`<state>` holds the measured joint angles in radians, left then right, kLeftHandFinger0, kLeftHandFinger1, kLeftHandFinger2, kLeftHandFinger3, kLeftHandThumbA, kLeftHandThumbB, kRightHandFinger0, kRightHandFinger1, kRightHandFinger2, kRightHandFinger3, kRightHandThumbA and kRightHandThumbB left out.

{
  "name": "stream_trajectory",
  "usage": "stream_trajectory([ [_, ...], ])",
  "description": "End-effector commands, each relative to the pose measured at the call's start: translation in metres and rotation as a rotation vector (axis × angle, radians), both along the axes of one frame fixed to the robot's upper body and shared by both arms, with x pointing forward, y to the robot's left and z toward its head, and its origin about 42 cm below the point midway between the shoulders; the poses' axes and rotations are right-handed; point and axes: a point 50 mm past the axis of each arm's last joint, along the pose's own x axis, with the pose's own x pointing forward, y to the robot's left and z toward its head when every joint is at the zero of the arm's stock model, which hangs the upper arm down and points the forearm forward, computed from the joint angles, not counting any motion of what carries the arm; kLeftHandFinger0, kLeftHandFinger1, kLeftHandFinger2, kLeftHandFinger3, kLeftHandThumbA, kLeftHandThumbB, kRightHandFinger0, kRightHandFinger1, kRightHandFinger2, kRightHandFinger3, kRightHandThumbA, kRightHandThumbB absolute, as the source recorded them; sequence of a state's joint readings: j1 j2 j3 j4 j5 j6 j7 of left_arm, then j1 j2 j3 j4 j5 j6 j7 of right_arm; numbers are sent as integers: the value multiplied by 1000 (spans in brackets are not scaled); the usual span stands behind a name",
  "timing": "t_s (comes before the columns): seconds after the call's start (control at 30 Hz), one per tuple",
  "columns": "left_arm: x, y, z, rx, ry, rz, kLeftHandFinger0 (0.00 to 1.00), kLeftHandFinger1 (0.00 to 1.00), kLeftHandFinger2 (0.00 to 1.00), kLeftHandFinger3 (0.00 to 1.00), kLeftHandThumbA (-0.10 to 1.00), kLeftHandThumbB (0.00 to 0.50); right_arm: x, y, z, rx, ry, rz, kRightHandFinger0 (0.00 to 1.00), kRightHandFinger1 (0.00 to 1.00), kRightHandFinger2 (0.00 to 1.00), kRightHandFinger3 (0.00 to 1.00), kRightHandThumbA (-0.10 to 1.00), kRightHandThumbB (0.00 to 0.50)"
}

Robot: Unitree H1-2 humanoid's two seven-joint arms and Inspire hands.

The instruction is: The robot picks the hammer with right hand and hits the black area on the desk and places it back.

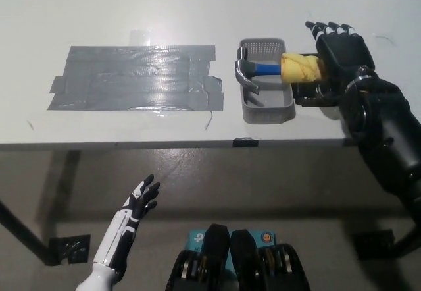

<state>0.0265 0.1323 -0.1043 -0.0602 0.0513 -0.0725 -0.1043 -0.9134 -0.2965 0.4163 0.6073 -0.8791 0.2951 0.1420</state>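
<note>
The hammer (273, 69) lies across a small grey tray (266, 111) in the upper right of the frame, its metal head inside the tray at the left and its yellow-wrapped grip sticking out over the tray's right rim. Lying that way, the handle is lifted off the desk (197, 14) and turned toward the right side, probably so that fingers can get round it from the side without reaching into the tray

The black right hand (339, 57) sits at the right end of that yellow grip, just beside or touching it, with its fingers stretched out and apart, pointing toward the top of the frame; they are not closed round the handle, so the pick-up looks not yet made. I judge this to be the reach just ahead of the grasp

The black area, a broad patch of grey tape (135, 77), lies in the upper left, well apart from the tray, so a strike would need a sweep across the desk

The white left hand (139, 202) rests at the lower left, below the desk edge, fingers apart and holding nothing
</note>
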Motion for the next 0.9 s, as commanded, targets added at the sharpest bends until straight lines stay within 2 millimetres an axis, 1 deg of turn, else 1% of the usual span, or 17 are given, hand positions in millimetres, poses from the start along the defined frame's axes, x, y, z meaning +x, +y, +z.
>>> stream_trajectory([
  [0.0, 3, 2, 10, 11, -56, -24, 1000, 1000, 1000, 1000, 1000, 73, 10, 14, 34, 11, -78, 9, 1000, 1000, 1000, 1000, 1000, 433],
  [0.13, 3, 2, 11, 16, -56, -30, 1000, 1000, 1000, 1000, 1000, 72, 10, 19, 32, 9, -69, 14, 1000, 1000, 1000, 1000, 1000, 430],
  [0.23, 4, 3, 11, 17, -63, -31, 1000, 1000, 1000, 1000, 1000, 55, 11, 21, 30, 10, -62, 13, 1000, 1000, 1000, 1000, 1000, 431],
  [0.33, 5, 3, 12, 20, -64, -31, 1000, 1000, 1000, 1000, 1000, 63, 12, 22, 28, 8, -60, 14, 1000, 1000, 1000, 1000, 1000, 439],
  [0.37, 5, 3, 13, 24, -59, -30, 1000, 1000, 1000, 1000, 1000, 73, 11, 23, 28, 6, -52, 17, 1000, 1000, 1000, 1000, 1000, 438],
  [0.63, 6, 4, 13, 24, -49, -25, 1000, 1000, 1000, 1000, 1000, 76, 12, 29, 28, -11, -64, 19, 1000, 1000, 1000, 1000, 1000, 436],
  [0.67, 6, 4, 13, 24, -49, -24, 1000, 1000, 1000, 1000, 1000, 77, 12, 30, 27, -32, -68, 7, 1000, 1000, 1000, 1000, 1000, 419],
  [0.7, 6, 4, 13, 23, -50, -24, 1000, 1000, 1000, 1000, 1000, 72, 13, 29, 26, -46, -71, 3, 1000, 1000, 1000, 1000, 943, 356],
  [0.73, 6, 4, 13, 22, -52, -26, 1000, 1000, 1000, 1000, 1000, 73, 17, 28, 24, -40, -70, 0, 1000, 911, 855, 924, 694, 220],
  [0.77, 6, 4, 13, 23, -51, -27, 1000, 1000, 1000, 1000, 1000, 75, 19, 26, 21, -18, -69, -3, 881, 741, 759, 835, 477, 244],
  [0.8, 6, 4, 14, 27, -54, -29, 1000, 1000, 1000, 1000, 1000, 76, 19, 22, 15, 32, -87, -14, 297, 357, 483, 682, 100, 213],
  [0.83, 7, 4, 14, 32, -58, -29, 1000, 1000, 1000, 1000, 1000, 79, 21, 18, 12, 25, -121, -15, 17, 110, 277, 541, -92, 214],
  [0.87, 8, 5, 15, 31, -63, -30, 1000, 1000, 1000, 1000, 1000, 78, 22, 13, 7, 7, -156, -15, 1, 36, 220, 371, -100, 227],
])
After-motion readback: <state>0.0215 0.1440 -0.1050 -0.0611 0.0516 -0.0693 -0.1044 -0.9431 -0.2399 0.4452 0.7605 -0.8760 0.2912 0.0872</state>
